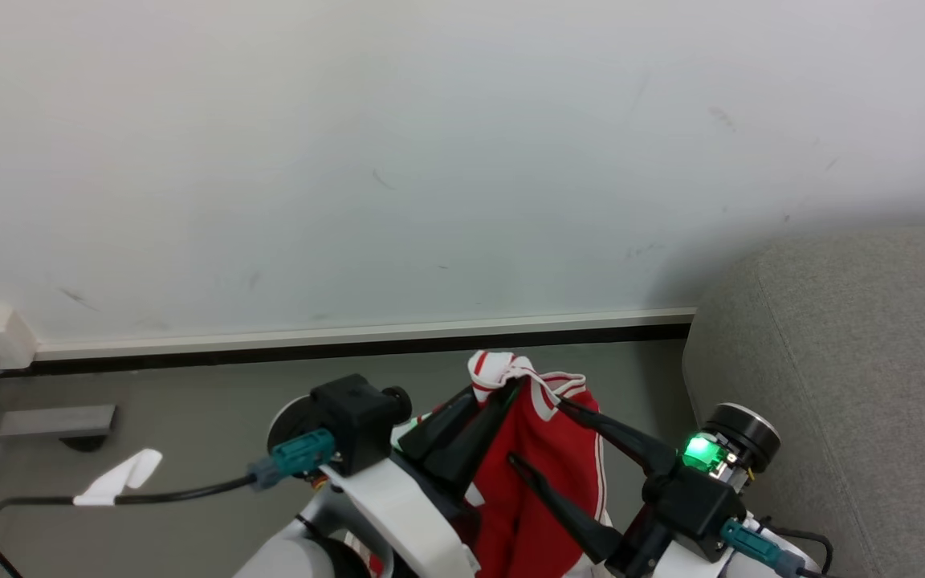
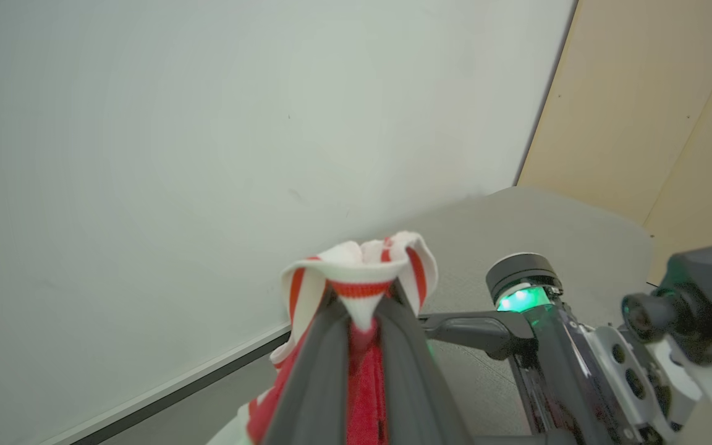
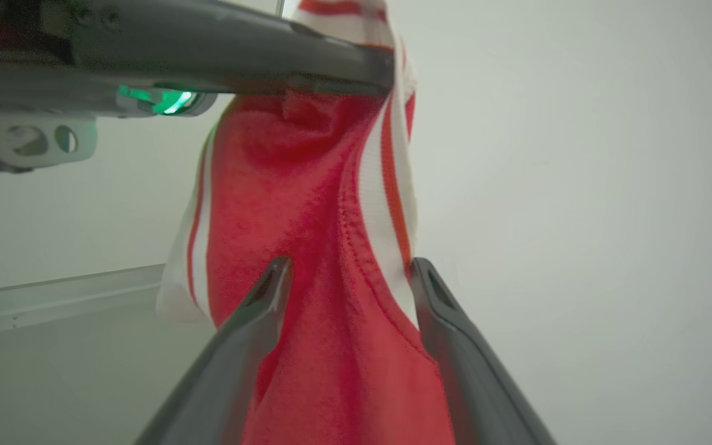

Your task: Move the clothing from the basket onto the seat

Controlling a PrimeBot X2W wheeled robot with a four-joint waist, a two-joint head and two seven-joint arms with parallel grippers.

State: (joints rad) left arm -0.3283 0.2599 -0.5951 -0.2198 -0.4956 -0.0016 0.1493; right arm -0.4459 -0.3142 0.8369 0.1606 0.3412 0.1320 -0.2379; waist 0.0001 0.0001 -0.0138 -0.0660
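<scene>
My left pincer (image 1: 511, 389) is clamped shut on the white-and-red ribbed edge of the red shirt (image 1: 563, 453). The shirt hangs from it in the air above the floor (image 1: 189, 417), near the grey sofa (image 1: 832, 361) on my right but not on it. From my head I see the cloth drop between my two arms, with the wall (image 1: 430, 160) and its skirting board (image 1: 350, 333) behind. My right pincer (image 1: 541, 433) stands wide apart against the shirt's right side. Its upper finger reaches the striped edge, and I cannot tell whether it touches.

My left wrist shows what my head does not: the ribbed edge bunched and pinched right at my fingertips, and a beige panel (image 2: 640, 123) beyond the sofa's far end. My right wrist looks up the hanging cloth. Red fabric with white stripes shows between its two spread fingers, and a left finger crosses the top of that view with the shirt hanging from its tip. From my head I also see a black cable (image 1: 181, 490) with a white tag trailing from my left wrist.
</scene>
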